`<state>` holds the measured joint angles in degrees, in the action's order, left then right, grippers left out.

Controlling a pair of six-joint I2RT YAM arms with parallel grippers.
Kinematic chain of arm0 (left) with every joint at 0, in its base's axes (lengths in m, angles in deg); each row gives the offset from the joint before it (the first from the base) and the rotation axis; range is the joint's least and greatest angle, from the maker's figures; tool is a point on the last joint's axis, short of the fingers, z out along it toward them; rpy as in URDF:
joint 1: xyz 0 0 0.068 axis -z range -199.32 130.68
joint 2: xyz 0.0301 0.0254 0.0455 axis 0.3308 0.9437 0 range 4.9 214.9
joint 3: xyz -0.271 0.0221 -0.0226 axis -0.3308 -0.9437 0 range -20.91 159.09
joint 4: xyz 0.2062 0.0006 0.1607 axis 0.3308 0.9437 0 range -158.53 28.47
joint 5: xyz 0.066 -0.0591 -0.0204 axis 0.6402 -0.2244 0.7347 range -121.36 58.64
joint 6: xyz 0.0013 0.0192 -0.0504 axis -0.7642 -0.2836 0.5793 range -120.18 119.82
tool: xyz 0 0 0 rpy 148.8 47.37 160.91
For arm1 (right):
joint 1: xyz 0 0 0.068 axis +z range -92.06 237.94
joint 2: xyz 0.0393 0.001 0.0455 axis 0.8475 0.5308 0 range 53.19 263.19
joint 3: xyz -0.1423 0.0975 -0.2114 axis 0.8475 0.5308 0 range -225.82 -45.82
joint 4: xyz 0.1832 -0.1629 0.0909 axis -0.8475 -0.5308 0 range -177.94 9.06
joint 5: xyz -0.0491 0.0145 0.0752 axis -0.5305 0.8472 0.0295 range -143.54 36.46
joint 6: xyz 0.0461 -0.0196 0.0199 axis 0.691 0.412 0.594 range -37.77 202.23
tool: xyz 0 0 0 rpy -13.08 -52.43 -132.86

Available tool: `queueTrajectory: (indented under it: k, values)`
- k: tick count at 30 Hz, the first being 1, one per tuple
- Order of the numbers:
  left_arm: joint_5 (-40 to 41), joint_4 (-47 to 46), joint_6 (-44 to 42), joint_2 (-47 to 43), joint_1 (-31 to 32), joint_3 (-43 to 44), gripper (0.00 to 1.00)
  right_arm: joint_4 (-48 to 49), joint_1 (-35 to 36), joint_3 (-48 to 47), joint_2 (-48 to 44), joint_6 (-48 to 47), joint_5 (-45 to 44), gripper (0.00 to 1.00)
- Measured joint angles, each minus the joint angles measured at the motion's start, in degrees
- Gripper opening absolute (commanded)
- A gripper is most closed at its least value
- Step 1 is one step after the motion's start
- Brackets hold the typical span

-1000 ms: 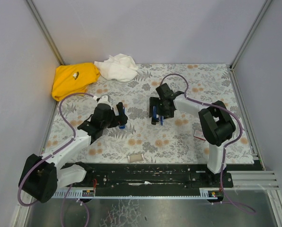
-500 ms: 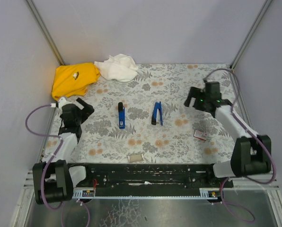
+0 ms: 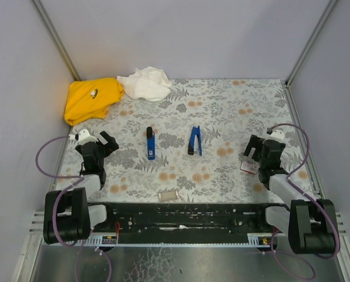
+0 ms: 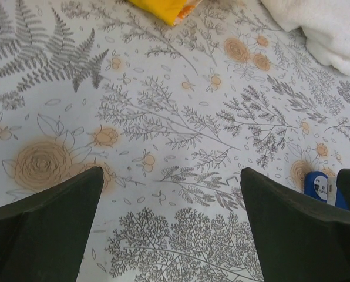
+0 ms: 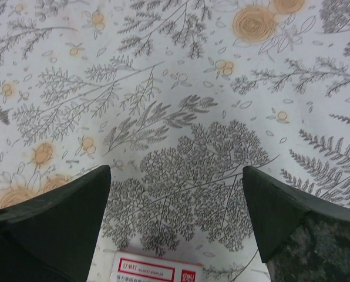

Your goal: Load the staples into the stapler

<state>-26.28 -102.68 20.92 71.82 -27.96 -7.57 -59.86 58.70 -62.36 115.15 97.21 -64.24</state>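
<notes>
The staples box point(image 5: 154, 271) is framed bottom-centre between the open, empty right jaws, its long axis set crosswise.

We find the stapler point(image 3: 195, 140) near the middle of the table point(image 3: 239, 100); left of it lies perhaps a second stapler point(image 3: 150, 143); the staples box point(image 3: 248, 167) sits to its right, nearer us; one cloth point(image 3: 93, 98) lies in the far-left corner, another cloth point(image 3: 144, 83) just right of it.

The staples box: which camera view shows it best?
The top external view: the staples box is whole there, though small. The right wrist view shows it closer, with red print, but cut off at the bottom edge. The left wrist view does not show it.
</notes>
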Motion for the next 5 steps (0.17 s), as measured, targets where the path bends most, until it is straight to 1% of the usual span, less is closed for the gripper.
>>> queueTrajectory:
  k: [5]
  values:
    - [-0.15, -7.06, -3.58, 3.41, 0.94, 0.00, 1.00, 9.97, 0.00, 0.96, 4.09, -1.84, -3.13, 0.99]
